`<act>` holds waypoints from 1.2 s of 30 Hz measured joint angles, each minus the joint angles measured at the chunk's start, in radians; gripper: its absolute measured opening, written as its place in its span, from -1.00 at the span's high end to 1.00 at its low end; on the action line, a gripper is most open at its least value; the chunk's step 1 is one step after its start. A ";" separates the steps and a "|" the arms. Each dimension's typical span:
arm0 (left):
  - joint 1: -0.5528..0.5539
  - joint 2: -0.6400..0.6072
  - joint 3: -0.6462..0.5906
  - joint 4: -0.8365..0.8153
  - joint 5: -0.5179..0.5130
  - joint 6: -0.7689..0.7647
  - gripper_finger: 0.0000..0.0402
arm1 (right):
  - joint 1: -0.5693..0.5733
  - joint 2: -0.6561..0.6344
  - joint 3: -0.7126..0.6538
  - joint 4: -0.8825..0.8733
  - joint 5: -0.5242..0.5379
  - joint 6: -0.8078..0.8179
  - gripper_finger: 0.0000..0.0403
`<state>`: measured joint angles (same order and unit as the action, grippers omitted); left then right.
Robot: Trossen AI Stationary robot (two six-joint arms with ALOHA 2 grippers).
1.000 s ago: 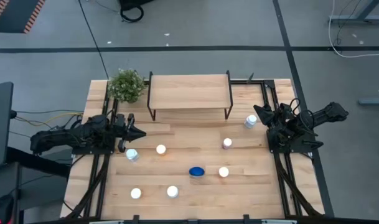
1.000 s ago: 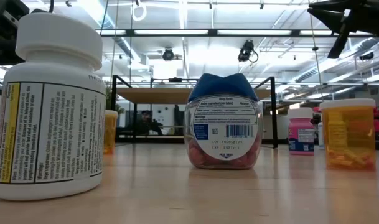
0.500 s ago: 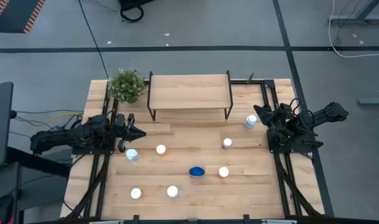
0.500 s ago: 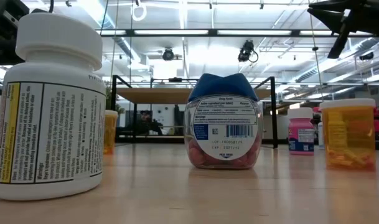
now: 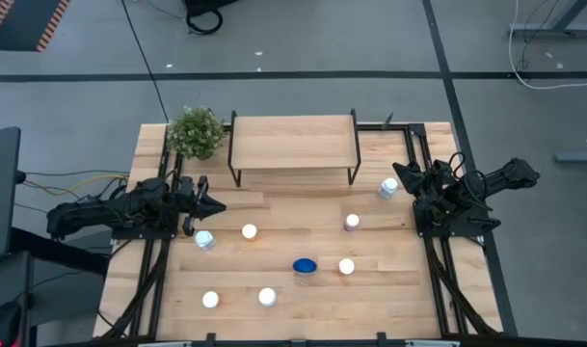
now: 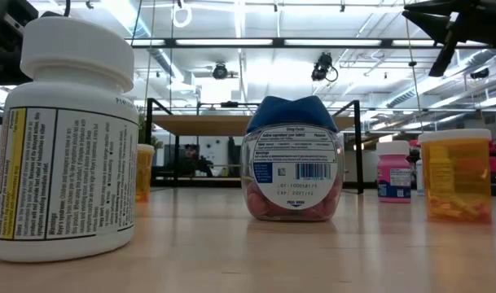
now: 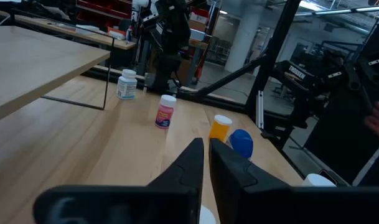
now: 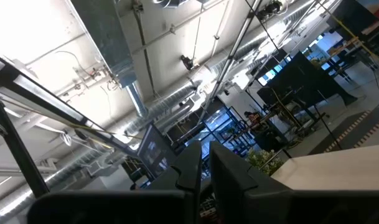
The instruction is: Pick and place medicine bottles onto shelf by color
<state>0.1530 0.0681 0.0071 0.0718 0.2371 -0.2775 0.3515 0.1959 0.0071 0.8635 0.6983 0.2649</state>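
Note:
Several medicine bottles stand upright on their bases, scattered over the tabletop: a bluish-white one (image 5: 387, 188), a pink one (image 5: 351, 223), a wide blue-lidded one (image 5: 305, 265) and white-capped ones (image 5: 249, 231). The shelf (image 5: 293, 145), a light-wood board on black legs, stands bare at the table's far middle. My left gripper (image 5: 219, 205) hovers shut at the left edge, pointing level toward the bottles (image 7: 166, 112). My right gripper (image 5: 406, 173) is shut at the right edge, beside the bluish-white bottle and tilted upward (image 8: 205, 155). Neither gripper touches anything.
A green potted plant (image 5: 195, 132) stands at the shelf's left end. In the low view a big white bottle (image 6: 64, 138) and an orange one (image 6: 457, 175) stand near the front edge. Bare wood lies between the bottles and the shelf.

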 joint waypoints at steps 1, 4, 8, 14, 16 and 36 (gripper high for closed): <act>0.000 0.000 0.000 0.004 0.000 0.000 0.82 | 0.000 0.000 0.000 0.000 0.000 0.000 0.81; 0.000 0.000 0.000 0.013 -0.007 0.001 0.81 | 0.000 0.000 0.000 0.000 0.000 0.000 0.81; 0.000 0.000 0.000 0.045 -0.024 0.008 0.83 | 0.000 0.000 0.000 0.000 0.000 0.000 0.81; 0.000 0.000 0.000 0.120 -0.026 -0.059 0.86 | -0.002 0.000 0.008 0.000 0.010 -0.019 0.81; 0.000 0.000 0.000 0.139 -0.036 -0.083 0.86 | -0.002 0.000 0.018 0.002 0.011 -0.066 0.81; -0.058 0.592 0.770 -0.656 -0.045 0.115 -0.12 | -0.002 0.080 0.024 -0.244 0.092 -0.123 0.80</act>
<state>0.0951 0.6605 0.7775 -0.5842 0.1921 -0.1628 0.3496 0.2757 0.0311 0.6190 0.7906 0.1418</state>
